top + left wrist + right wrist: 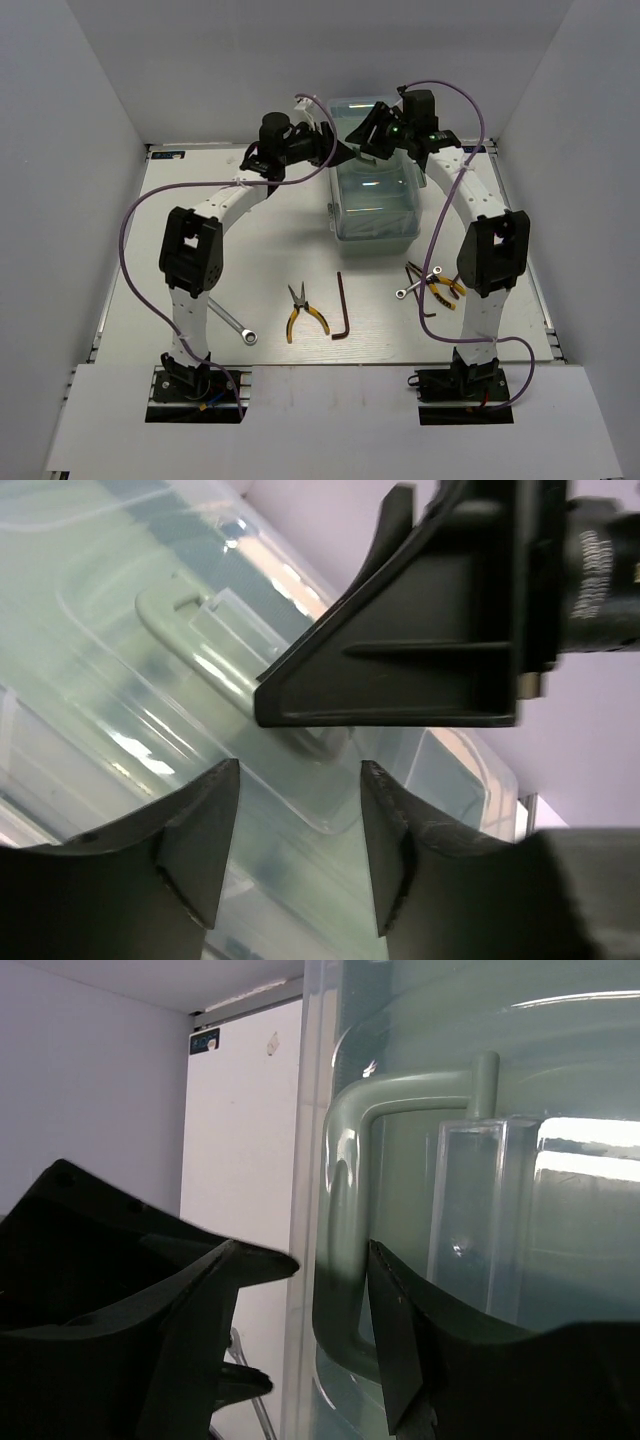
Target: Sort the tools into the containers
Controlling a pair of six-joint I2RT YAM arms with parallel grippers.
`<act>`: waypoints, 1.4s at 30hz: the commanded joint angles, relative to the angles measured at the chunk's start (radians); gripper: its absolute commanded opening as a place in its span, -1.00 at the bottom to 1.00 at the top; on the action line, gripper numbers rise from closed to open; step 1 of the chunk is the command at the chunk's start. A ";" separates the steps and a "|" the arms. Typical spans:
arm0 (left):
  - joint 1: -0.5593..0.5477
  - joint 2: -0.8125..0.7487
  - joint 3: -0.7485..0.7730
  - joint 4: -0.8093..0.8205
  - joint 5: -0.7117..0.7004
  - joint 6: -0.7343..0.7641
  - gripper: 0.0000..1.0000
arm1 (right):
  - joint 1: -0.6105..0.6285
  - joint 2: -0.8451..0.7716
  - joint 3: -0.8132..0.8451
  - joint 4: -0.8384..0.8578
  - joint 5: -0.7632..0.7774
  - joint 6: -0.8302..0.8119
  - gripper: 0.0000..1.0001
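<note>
The mint-green toolbox stands closed at the back centre under its translucent lid. Both grippers hover over its far end. My left gripper is open and empty above the lid, close to the pale green handle. My right gripper is open, and the handle lies between its jaws, close to the right finger. On the table lie a silver wrench, yellow-black pliers and a dark hex key. A second wrench, pliers and hex key lie by the right arm.
The right gripper's black finger crosses the left wrist view just above the left fingers. Grey walls enclose the white table on three sides. The right-hand tools lie partly under the right arm.
</note>
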 commanded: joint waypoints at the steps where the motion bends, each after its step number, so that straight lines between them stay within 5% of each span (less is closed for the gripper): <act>1: -0.019 0.007 0.061 -0.084 -0.038 0.038 0.26 | 0.009 -0.080 0.000 0.054 -0.084 0.035 0.17; 19: -0.068 0.120 0.236 -0.236 -0.159 0.050 0.35 | -0.007 -0.089 -0.022 0.073 -0.116 0.070 0.15; 24: -0.077 0.160 0.314 -0.292 -0.203 0.018 0.33 | -0.028 -0.099 -0.030 0.070 -0.116 0.065 0.42; 32: -0.097 0.183 0.328 -0.336 -0.275 -0.025 0.31 | -0.063 -0.192 -0.039 -0.070 0.177 -0.135 0.50; 36: -0.097 0.183 0.353 -0.373 -0.329 -0.043 0.28 | -0.088 -0.275 -0.172 -0.042 0.376 -0.220 0.50; 42: -0.118 0.260 0.506 -0.537 -0.395 -0.043 0.20 | -0.192 -0.375 -0.368 0.043 0.389 -0.214 0.50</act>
